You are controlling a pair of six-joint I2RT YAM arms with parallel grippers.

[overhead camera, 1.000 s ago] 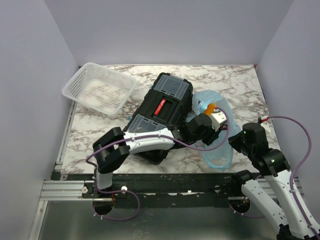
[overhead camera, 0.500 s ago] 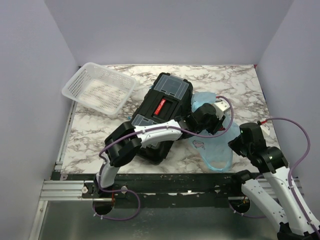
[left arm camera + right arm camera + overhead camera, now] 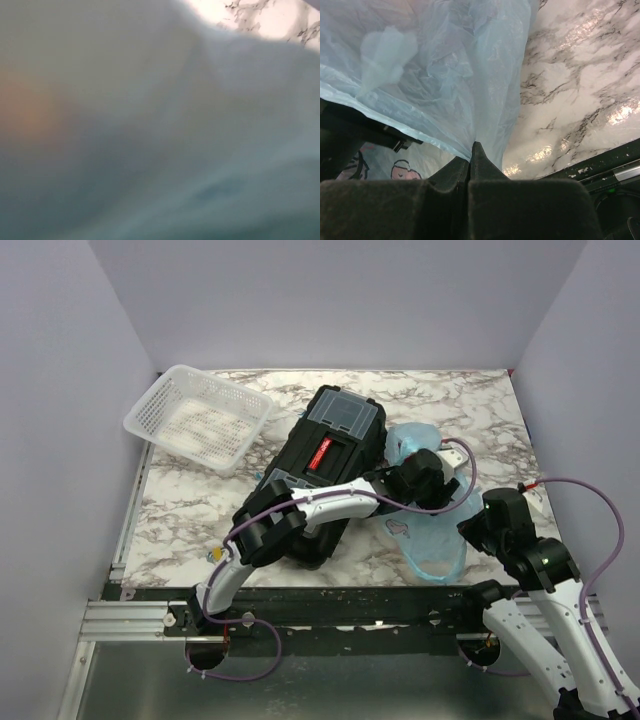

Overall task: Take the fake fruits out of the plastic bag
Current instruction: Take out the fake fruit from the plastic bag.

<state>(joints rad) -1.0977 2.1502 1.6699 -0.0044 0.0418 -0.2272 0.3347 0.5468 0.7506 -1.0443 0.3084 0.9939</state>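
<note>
Light-blue film of the plastic bag lay crumpled on the marble desk, just beside the black toolbox on its right. The right hand was fully closed, pinching a fold of the bag's edge and holding it taut. The left hand reached across the toolbox into the bag. Its wrist view showed mostly blurred blue plastic; it stood half open and was still opening, but whether it held anything could not be told. An orange blur at the left of that view may have been one of the fake fruits, though this was unconfirmed. No fruit was seen outside the bag. Judged step: reaching inside for a fruit. The next move called for a secure grasp and a withdrawal through the held opening.
</note>
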